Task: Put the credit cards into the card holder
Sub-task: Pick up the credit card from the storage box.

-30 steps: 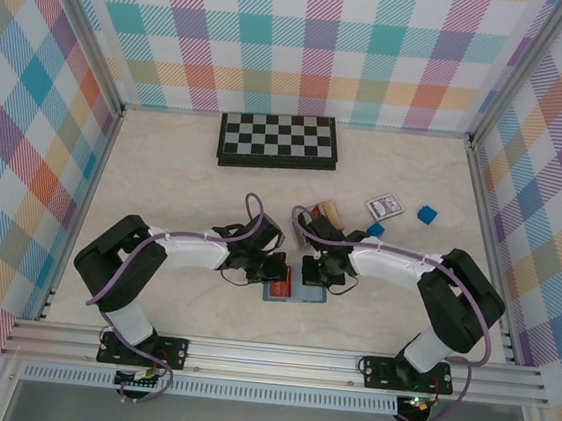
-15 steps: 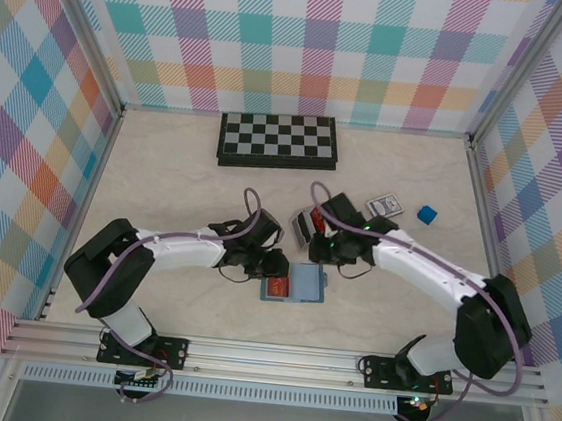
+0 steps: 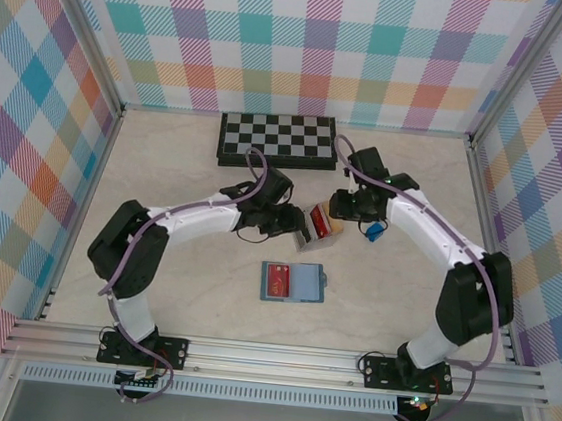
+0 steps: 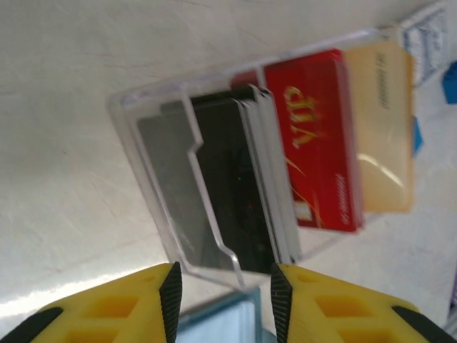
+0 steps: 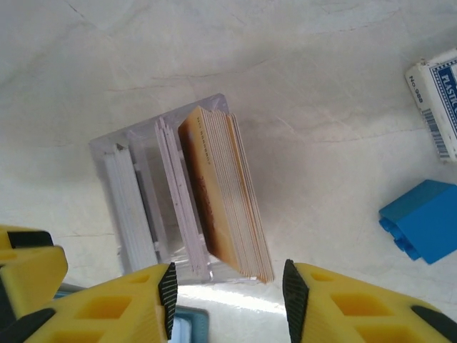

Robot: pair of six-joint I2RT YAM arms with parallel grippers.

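Tabletop (image 3: 179, 175): L gripper (image 4: 223, 286), R gripper (image 5: 228, 282) half-open, empty; credit cards (image 3: 322, 221) btwn; card holder (image 3: 307, 284) apart.

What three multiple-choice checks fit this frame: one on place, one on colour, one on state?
1. Where is the card holder?
A. on the chessboard
B. flat on the table, nearer the arm bases than the clear box
C. inside the clear box

2. What colour is the card on the holder's left half?
A. green
B. red
C. white

3. How is the left gripper?
A. open, empty
B. shut on a card
C. shut on the holder

Key:
1 B, it lies open below the box in the top view.
2 B, red shows against the teal.
3 A, its fingers stand apart with nothing between them.
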